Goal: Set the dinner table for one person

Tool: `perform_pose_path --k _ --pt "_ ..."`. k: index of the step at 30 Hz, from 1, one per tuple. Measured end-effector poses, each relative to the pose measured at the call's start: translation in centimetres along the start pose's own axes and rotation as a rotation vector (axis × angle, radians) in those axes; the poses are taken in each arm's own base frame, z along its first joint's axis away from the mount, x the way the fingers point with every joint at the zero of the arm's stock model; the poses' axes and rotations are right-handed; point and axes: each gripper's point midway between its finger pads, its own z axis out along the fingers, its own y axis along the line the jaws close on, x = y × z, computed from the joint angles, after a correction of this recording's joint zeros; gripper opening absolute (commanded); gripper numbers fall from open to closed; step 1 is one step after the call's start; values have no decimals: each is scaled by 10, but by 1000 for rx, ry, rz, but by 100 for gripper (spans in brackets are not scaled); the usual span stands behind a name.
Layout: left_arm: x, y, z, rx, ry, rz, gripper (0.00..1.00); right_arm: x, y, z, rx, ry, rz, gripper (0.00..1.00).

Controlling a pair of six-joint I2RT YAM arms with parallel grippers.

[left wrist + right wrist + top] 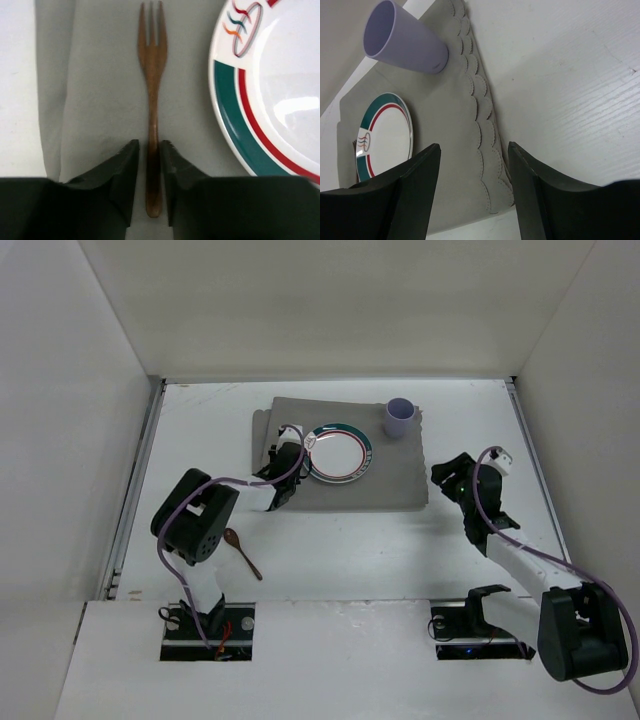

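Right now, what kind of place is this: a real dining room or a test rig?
Probably a lab test cell, not a home: plain enclosure walls, a white tabletop with metal side rails, and a staged setting of grey placemat, plate and purple cup.

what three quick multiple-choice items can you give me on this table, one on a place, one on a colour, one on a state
1. Where does the fork lie?
A. on the mat, left of the plate
B. on the plate
C. off the mat

2. What colour is the cup?
A. green
B. purple
C. red

3. How is the right gripper?
A. shut on the cup
B. open, holding nothing
C. shut, holding nothing

Answers:
1 A, the left wrist view shows it flat on grey cloth beside the plate's rim.
2 B, the right wrist view shows a pale purple tumbler.
3 B, its fingers stand wide apart with only mat between them.
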Motion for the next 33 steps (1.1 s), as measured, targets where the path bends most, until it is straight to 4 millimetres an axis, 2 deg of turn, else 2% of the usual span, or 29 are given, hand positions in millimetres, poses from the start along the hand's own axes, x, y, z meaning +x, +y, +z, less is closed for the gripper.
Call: perform_pose_path --k 2,5,8,10,11,14,15,18,20,22,25,27,29,33 --pt "-1 2 -1 -22 -6 5 47 0 1 0 -2 0 -4 65" --pt "-3 6 -4 -51 -17 4 59 0 2 0 -5 0 -8 65" --pt "-5 2 -17 -45 -30 3 64 1 4 -1 -13 3 -19 65" --pt "-14 -5 -33 -22 -59 -8 64 4 8 -2 -24 10 -31 64" --pt "-20 -9 -42 -7 -81 -20 64 6 10 -2 -31 12 -38 60" --pt "-44 -16 -86 53 -179 -88 63 10 21 -5 -56 21 -72 39" --pt "-56 -18 -105 80 -225 -126 62 13 28 -6 -74 27 -86 29" --pt "-92 -10 -166 156 -369 -280 62 27 61 -16 -162 62 -133 19" --pt "-114 11 -206 177 -465 -414 62 47 97 -30 -256 110 -175 19" --pt "-130 38 -238 176 -546 -541 62 74 137 -50 -362 173 -220 21" --pt "-142 77 -272 144 -632 -695 62 127 194 -83 -500 283 -295 28" --pt "-143 94 -286 128 -664 -762 62 166 228 -102 -571 353 -353 35" --pt "-139 101 -293 119 -667 -784 62 206 256 -116 -623 411 -409 43" --pt "-131 105 -296 89 -655 -773 63 281 290 -134 -691 488 -538 50"
